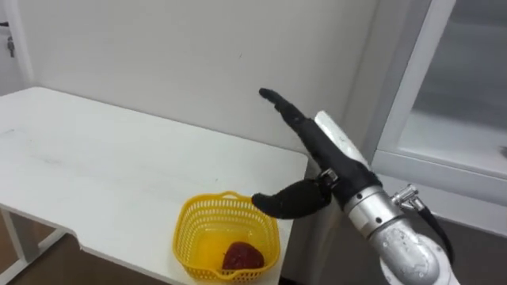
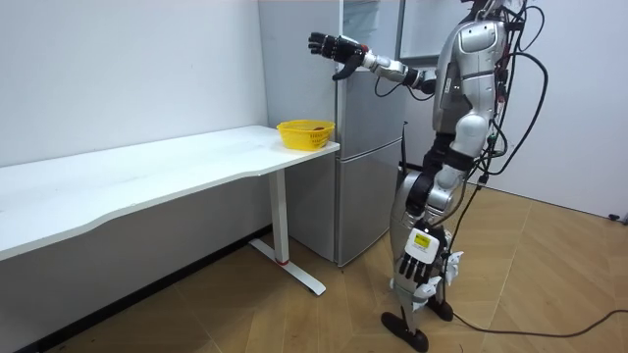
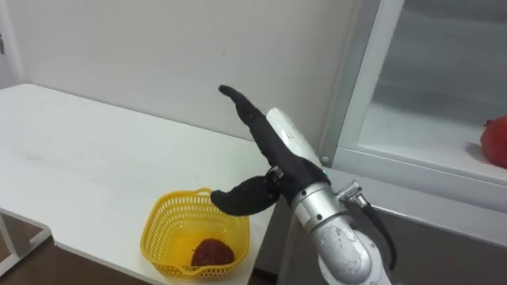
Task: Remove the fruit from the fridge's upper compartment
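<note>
My right hand (image 1: 317, 146) (image 3: 273, 146) is held up open in the air, fingers straight and thumb spread, holding nothing. It hovers above the right end of the white table (image 1: 95, 166), over a yellow basket (image 1: 190, 218) (image 3: 158, 222). A dark red fruit-like item (image 1: 242, 257) (image 3: 212, 253) lies in that basket. To the right the upper fridge compartment (image 3: 428, 134) stands open, with a red item (image 3: 495, 142) on its shelf at the far right edge. In the room view my right hand (image 2: 334, 46) reaches out at about shoulder height and my left hand (image 2: 420, 250) hangs beside my leg.
The basket (image 2: 304, 132) sits at the table end closest to the grey fridge (image 2: 368, 147). I stand upright in front of the fridge. The fridge's white frame (image 1: 412, 79) rises just right of my raised arm. A plain wall runs behind the table.
</note>
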You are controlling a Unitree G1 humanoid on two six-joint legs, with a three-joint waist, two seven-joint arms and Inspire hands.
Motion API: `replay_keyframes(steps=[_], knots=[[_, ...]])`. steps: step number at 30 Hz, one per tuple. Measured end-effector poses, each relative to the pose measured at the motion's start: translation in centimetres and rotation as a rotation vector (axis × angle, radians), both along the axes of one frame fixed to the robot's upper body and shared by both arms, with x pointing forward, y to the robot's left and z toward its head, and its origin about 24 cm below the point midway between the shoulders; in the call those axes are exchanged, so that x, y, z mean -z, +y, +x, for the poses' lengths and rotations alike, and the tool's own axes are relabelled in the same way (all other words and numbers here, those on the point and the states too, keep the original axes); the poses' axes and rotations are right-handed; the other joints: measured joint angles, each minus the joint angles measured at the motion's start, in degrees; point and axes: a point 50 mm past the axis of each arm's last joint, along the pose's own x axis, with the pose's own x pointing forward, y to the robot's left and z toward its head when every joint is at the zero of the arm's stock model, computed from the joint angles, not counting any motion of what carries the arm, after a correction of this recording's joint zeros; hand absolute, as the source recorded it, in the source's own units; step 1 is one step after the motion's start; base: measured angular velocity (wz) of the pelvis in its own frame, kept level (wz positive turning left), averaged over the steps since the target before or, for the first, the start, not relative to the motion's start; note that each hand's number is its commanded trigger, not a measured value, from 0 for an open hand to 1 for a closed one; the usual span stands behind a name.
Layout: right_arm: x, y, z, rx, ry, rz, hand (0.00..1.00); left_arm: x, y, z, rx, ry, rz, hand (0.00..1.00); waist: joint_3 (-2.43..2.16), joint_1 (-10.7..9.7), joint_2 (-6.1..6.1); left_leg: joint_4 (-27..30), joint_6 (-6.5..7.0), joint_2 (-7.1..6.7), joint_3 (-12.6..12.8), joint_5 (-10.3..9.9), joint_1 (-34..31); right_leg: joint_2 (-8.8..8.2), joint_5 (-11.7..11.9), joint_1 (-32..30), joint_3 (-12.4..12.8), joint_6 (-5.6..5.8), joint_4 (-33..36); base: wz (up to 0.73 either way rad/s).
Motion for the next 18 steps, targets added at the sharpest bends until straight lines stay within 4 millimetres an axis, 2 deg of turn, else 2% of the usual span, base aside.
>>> replay_keyframes(steps=[7, 10, 12, 13, 18], knots=[[-1.1, 0.5, -1.0, -0.033, -0.063, 0.058, 0.00, 0.1, -0.3, -0.6, -0.005, 0.005, -0.001, 0.00, -0.16, -2.66, 1.11, -0.16, 0.01, 0.07, 0.34, 0.00, 0.16, 0.02, 0.00, -0.32, 0.58, 0.00, 0.00, -0.02], [-2.1, 0.1, -1.9, -0.032, -0.107, 0.137, 0.00, 0.1, -0.5, -0.5, -0.003, -0.006, -0.011, 0.00, -0.21, -3.03, 1.63, -0.48, 0.01, 0.11, 0.72, 0.01, 0.61, 0.02, 0.00, -0.18, 0.95, 0.00, -0.02, -0.09], [-2.6, 0.1, -2.5, -0.035, -0.145, 0.168, 0.00, 0.2, -0.7, -0.6, -0.005, -0.002, -0.020, 0.00, -0.28, -3.12, 1.82, -1.26, 0.01, 0.36, 1.83, 0.01, 1.50, 0.14, 0.00, 0.00, 2.10, 0.00, -0.02, -0.24], [-2.8, 0.1, -2.6, -0.034, -0.159, 0.172, 0.00, 0.2, -0.7, -0.7, -0.005, 0.000, -0.020, 0.00, -0.17, -3.48, 2.01, -1.34, 0.01, 0.46, 2.07, 0.01, 1.75, 0.19, 0.00, -0.01, 2.21, 0.00, -0.01, -0.19], [-4.8, -0.9, -4.5, 0.005, -0.304, 0.252, 0.00, 0.3, -0.8, -1.0, -0.010, 0.002, -0.003, 0.00, -0.34, -5.58, 1.97, -1.76, -0.01, 0.88, 3.42, 0.00, 2.18, 0.49, 0.04, -0.42, 3.38, -0.06, 0.00, -0.13]])
